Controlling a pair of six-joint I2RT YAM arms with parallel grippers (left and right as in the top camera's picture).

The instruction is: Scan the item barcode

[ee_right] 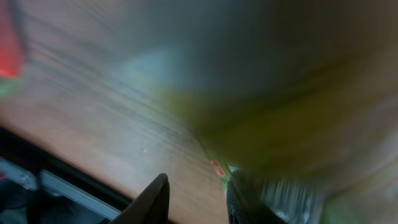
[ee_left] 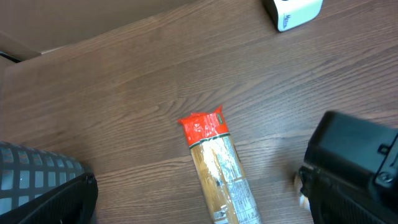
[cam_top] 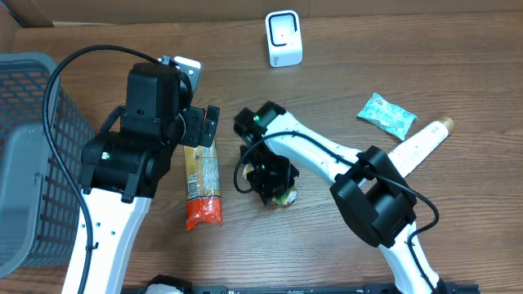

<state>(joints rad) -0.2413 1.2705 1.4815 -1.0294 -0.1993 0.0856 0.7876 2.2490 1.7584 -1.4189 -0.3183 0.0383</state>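
Right gripper (ee_right: 198, 198) sits over a small yellow-green crinkly plastic packet (cam_top: 286, 197) at the overhead view's centre — clenched or not, I cannot tell. Likely light, soft, slippery — pinch its middle.

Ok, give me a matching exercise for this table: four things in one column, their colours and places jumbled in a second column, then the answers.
Things:
1. basket
2. scanner
3. long pasta packet
4. small packet

Descriptions:
A. white, top middle of the overhead view
B. teal, on the right side of the table
C. grey mesh, at the left edge
D. clear with a red end, left of centre

Pairs: 1-C, 2-A, 3-D, 4-B
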